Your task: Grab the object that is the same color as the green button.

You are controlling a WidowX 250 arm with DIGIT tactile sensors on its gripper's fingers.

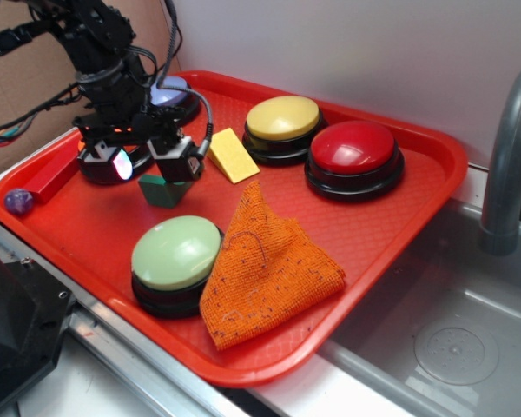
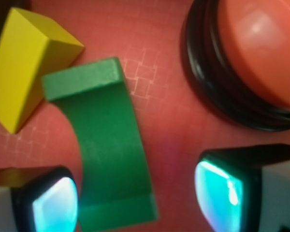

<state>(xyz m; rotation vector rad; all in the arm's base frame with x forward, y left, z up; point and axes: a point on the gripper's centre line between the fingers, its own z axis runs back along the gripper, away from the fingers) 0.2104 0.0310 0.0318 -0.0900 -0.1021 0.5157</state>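
Two glowing fingertips [image 2: 53,205] of the gripper [image 1: 153,162] stand on either side of the dark green arch block [image 2: 106,154]; the jaws are spread wide, with red tray surface visible between each tip and the block, so nothing is gripped. The block lies on the red tray [image 1: 417,200], its lower end close to the wrist view's edge. The yellow wedge [image 2: 24,67] sits just beside the block's upper end; contact cannot be confirmed. In the exterior view the jaws hide part of the block and the orange button [image 2: 261,53]. The pale green button [image 1: 175,254] is in the tray's near area, partly overlapped by an orange mesh cloth [image 1: 265,269].
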